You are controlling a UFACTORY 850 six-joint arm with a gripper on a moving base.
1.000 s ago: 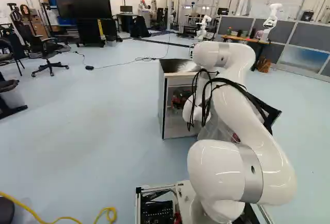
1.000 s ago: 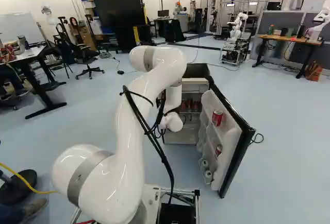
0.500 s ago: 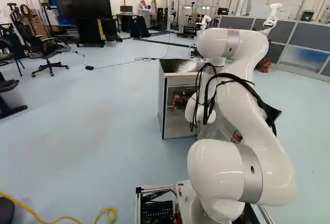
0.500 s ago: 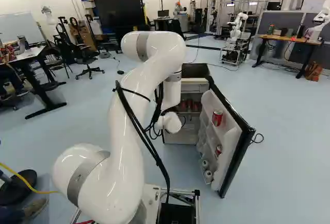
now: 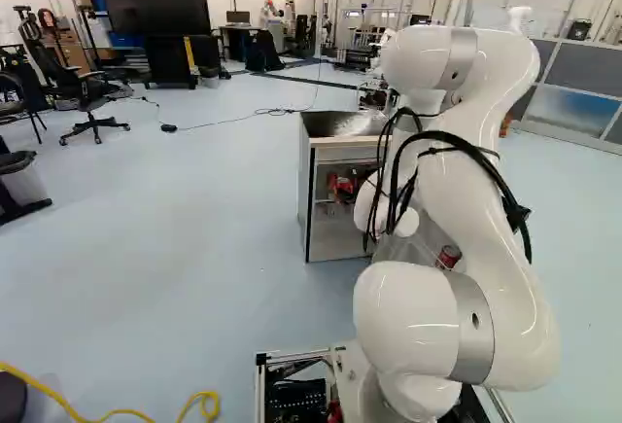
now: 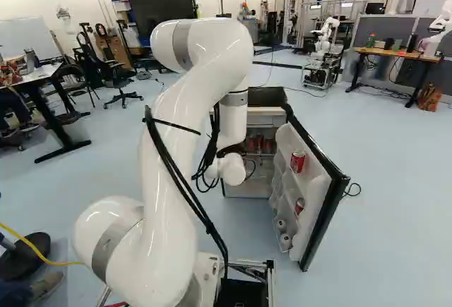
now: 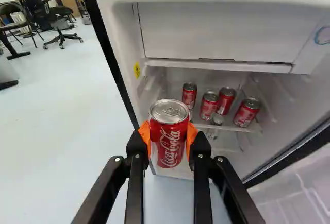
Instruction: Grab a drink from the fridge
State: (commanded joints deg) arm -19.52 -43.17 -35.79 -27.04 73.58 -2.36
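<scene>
In the wrist view my gripper (image 7: 170, 144) is shut on a red drink can (image 7: 169, 134), its orange pads against both sides. The can is upright, in front of the open fridge (image 7: 216, 33). Beyond it, several red cans (image 7: 247, 112) stand or lean on the fridge's shelf. The right base view shows the fridge (image 6: 267, 97) ahead of my arm, its door (image 6: 330, 205) swung open to the right. Red cans (image 6: 297, 161) sit in the door's racks, with pale cans lower down. My arm's wrist hides the gripper in the right base view.
Far right in the right base view, a wooden desk (image 6: 395, 53) stands near another robot (image 6: 441, 28). A large screen (image 5: 155, 2) and an office chair (image 5: 87, 102) are at the left. A yellow cable (image 5: 117, 410) lies on the floor near the base.
My arm's elbow has risen and folded back towards the base. Its wrist has drawn back somewhat from the fridge, uncovering more of the shelf in the left base view. Base and fridge have stayed put.
</scene>
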